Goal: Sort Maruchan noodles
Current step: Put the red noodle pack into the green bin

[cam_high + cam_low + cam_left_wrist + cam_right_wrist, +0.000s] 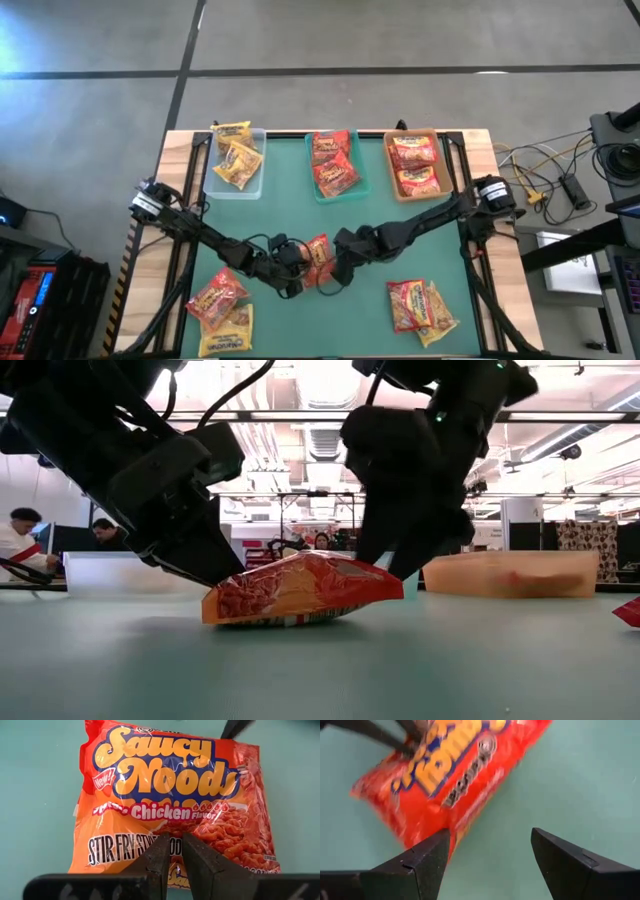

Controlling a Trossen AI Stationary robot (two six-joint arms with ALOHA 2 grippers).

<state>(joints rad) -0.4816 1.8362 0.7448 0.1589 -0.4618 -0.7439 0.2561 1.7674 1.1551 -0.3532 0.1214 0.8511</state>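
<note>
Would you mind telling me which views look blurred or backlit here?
Right wrist view: the orange-red packet is smeared by motion blur, though the open right claw is crisp. Left wrist view: sharp print, left claw nearly shut on the packet's edge. Low view: bright ceiling lights silhouette both arms.

Both arms reach inward from the side edges of the bench and meet near the middle of its front half. Left gripper (pixel 172 857): fingers pinched nearly together on the edge of an orange-red packet (pixel 170 800) (its far end lifted slightly, seen in the low view). Right gripper (pixel 490 862): fingers spread wide, hovering just beside the packet's other end.
</note>
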